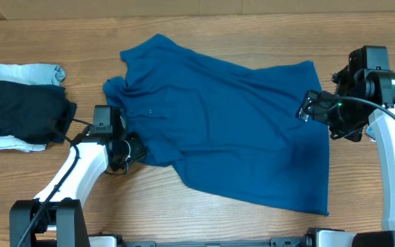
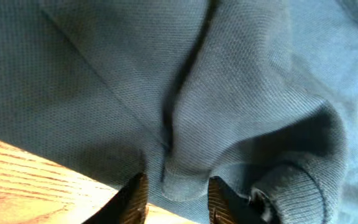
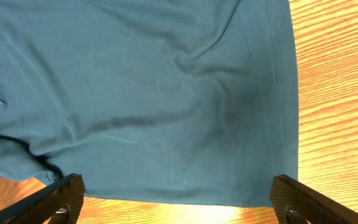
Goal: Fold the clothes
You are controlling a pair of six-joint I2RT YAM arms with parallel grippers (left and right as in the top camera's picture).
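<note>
The clothes, a royal-blue polo shirt (image 1: 225, 116), lie spread slantwise over the wooden table, collar towards the left. My left gripper (image 1: 130, 147) is low at the shirt's near-left edge. In the left wrist view its fingers (image 2: 135, 200) stand a little apart on either side of a small fold of the shirt (image 2: 229, 93), which looks unsqueezed; a ribbed sleeve cuff (image 2: 291, 186) lies just right of them. My right gripper (image 1: 310, 106) hovers at the shirt's right edge. In the right wrist view it (image 3: 182, 202) is wide open over the edge of the shirt (image 3: 135, 93), holding nothing.
A near-black folded garment (image 1: 19, 110) lies at the far left on a white cloth (image 1: 5, 143), with a light-blue piece (image 1: 26, 72) behind it. Bare wood (image 1: 204, 219) shows along the front, and the table (image 3: 334, 93) also shows right of the shirt.
</note>
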